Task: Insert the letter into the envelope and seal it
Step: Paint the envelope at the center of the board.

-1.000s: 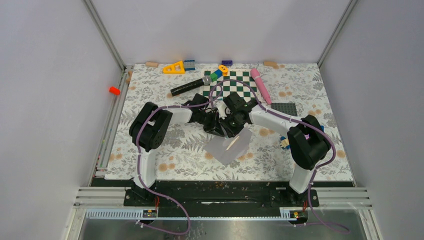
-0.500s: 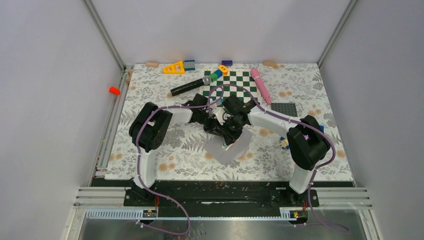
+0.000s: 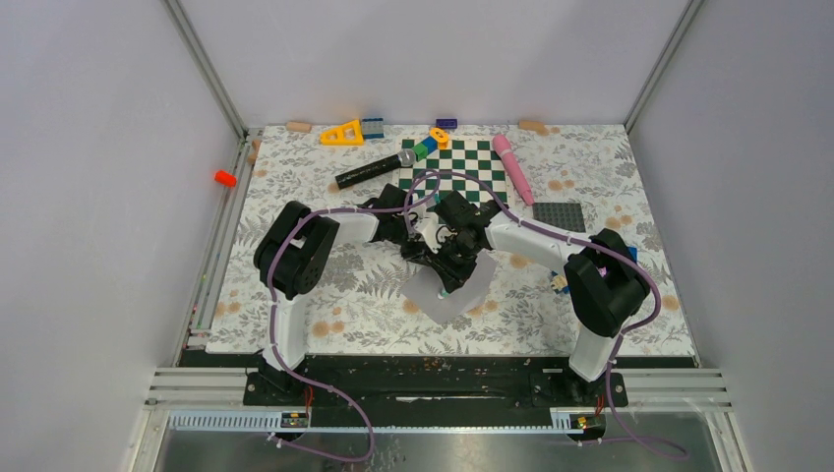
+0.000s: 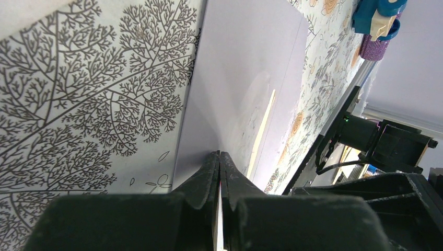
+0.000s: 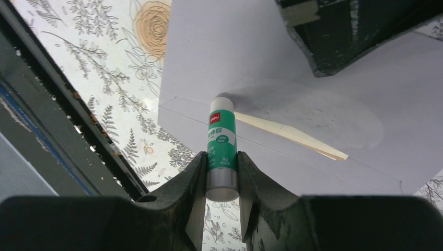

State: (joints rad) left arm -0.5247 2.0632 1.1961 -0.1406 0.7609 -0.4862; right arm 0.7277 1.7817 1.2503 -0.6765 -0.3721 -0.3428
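Note:
The light grey envelope (image 3: 454,302) lies flat on the floral mat, also seen in the left wrist view (image 4: 245,68) and the right wrist view (image 5: 230,47). My left gripper (image 4: 219,153) is shut, its fingertips pressing down on the envelope near its far edge. My right gripper (image 5: 221,157) is shut on a green-and-white glue stick (image 5: 220,138), whose white tip rests on the envelope. A cream sliver (image 5: 292,137) shows in the envelope's opening, apparently the letter's edge; the rest of the letter is hidden. From above, both grippers (image 3: 425,258) (image 3: 447,285) meet over the envelope's far half.
Behind the arms lie a green checkerboard (image 3: 462,162), a black microphone (image 3: 374,170), a pink marker (image 3: 513,167) and a yellow triangle (image 3: 342,133). A dark grey studded plate (image 3: 561,211) sits at the right, small blocks near the right arm's elbow (image 3: 559,282).
My right gripper has slid the glue stick toward the near side across the envelope and now hides the cream sliver in the view from above. The left gripper has held still, shut.

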